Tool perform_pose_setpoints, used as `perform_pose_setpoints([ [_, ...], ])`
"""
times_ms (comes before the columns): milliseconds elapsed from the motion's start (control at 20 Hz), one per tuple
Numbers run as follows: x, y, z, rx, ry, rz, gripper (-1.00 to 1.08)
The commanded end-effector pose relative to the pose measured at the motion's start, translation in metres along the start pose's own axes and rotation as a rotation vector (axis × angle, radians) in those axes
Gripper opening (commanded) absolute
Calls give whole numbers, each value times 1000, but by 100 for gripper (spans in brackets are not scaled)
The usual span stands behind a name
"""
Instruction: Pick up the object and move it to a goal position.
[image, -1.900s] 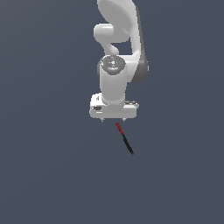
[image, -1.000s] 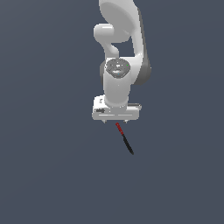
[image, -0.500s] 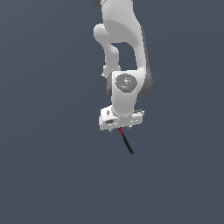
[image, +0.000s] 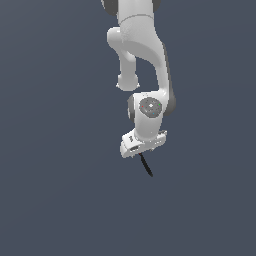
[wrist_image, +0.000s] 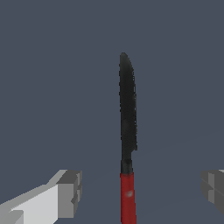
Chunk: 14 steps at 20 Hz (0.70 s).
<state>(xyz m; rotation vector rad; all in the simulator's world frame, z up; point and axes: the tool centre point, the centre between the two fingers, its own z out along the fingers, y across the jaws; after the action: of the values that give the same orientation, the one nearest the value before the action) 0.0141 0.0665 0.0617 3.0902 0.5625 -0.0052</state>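
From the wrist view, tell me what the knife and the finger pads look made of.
Knife: the black blade looks like dull, matte metal or plastic with a rough, speckled edge; the red handle looks like smooth plastic with a faint sheen. Pads: flat matte grey blocks, possibly rubber or plastic. These are simulator renders, so materials are guesses.

The flat dark grey-blue ground lies bare on every side of the white jointed robot arm. The only thing on it is a thin knife-like stick with a red end and a longer black pointed blade, which in the wrist view lies in the wide gap between the two grey-tipped fingers of the white gripper, touching neither. Open room remains on both sides of the stick. In the exterior view the gripper body hides the stick's red end; only the black tip shows below.
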Motion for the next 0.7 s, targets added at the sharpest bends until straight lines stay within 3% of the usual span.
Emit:
perform_pose_setpoints([
  [0,1,-2,3,0,3,-15,100],
  [300,1,-2,8,0,2,-11,100],
  [650,0,-2,40,0,3,-15,100],
])
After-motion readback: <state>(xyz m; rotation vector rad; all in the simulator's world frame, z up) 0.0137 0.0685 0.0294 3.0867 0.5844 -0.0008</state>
